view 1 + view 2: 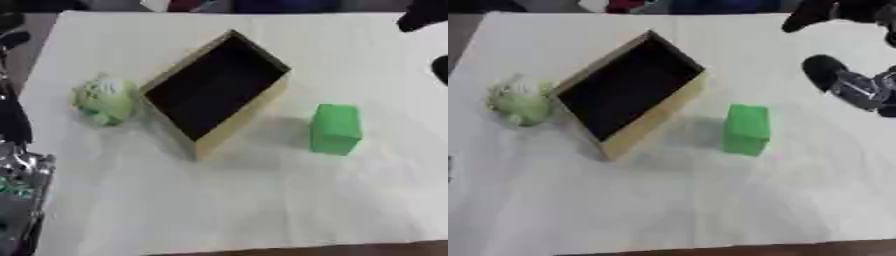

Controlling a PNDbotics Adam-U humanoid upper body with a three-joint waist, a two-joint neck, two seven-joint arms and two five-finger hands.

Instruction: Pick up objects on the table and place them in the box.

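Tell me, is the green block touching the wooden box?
Apart. The right eye view shows a strip of white table between the green block and the wooden box.

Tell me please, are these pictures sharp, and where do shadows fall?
Both views are soft and blurred. In the left eye view the box has a dark inside and the green block throws a faint shadow toward it; the cabbage-like ball lacks detail. In the right eye view the right hand is smeared.
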